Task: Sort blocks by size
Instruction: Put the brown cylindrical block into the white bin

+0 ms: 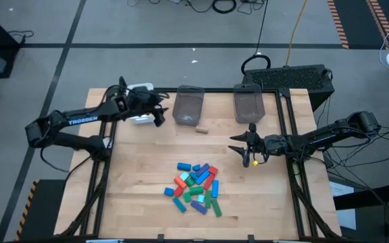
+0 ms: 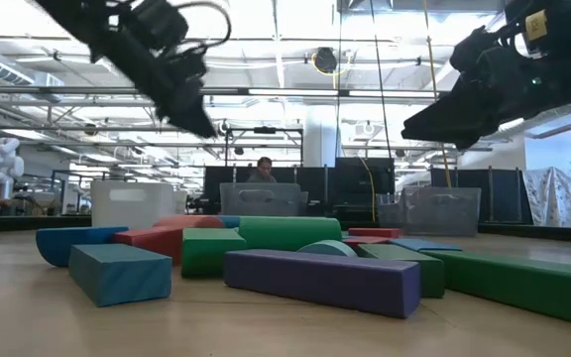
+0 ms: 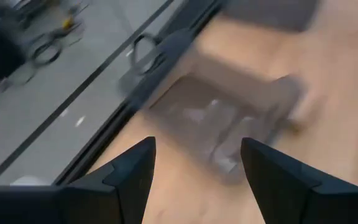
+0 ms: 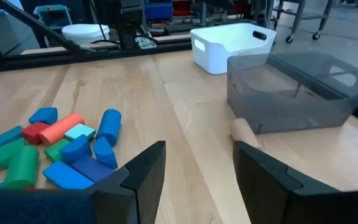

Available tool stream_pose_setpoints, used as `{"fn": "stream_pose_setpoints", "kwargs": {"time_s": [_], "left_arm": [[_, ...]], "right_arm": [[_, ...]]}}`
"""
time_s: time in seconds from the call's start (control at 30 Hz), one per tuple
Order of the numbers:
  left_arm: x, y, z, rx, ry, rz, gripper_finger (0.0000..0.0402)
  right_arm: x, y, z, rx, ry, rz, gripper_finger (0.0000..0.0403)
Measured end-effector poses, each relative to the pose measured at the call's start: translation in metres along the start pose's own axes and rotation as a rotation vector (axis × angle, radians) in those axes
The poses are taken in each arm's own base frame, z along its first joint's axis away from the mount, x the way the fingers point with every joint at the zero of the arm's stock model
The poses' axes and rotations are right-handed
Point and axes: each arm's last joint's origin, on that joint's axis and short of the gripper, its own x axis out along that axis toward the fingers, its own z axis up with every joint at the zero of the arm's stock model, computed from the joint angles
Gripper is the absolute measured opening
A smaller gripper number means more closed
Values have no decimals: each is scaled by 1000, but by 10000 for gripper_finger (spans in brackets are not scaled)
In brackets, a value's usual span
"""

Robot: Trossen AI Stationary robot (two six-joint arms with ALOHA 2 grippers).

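Closest to the low camera lay a long purple block (image 2: 323, 279) on the wooden tabletop (image 2: 28, 317), with a teal block (image 2: 119, 272) beside it and green bars (image 2: 287, 234) behind; both arms hung dark overhead.

From above, the loose heap of small coloured blocks (image 1: 196, 187) sat near the front middle of the tabletop. Two grey translucent bins (image 1: 188, 105) stood at the far edge, with a small tan block (image 1: 201, 128) just before the left bin. The left tool (image 1: 159, 108) hovered beside that bin, over a white tray (image 1: 140, 88). The right tool (image 1: 244, 145) hung right of the heap, apart from it.

Past the left wrist, the two dark fingers (image 3: 135, 171) stood apart, nothing between them, a grey bin ahead.

Past the right wrist, the fingers (image 4: 146, 174) stood apart and empty, the heap off to one side, the tan block touching a grey bin ahead.
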Motion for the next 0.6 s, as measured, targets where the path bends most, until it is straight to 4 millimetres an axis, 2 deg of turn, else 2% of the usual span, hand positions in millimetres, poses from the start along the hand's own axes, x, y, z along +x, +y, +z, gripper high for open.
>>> {"fn": "stream_pose_setpoints", "kwargs": {"time_s": [0.23,0.6], "left_arm": [[12,-27,34,109,-38,-112,240],[58,-58,62,311,-23,-262,240]], "right_arm": [[0,0,1,-4,-8,2,176],[0,0,1,-52,-6,4,176]]}}
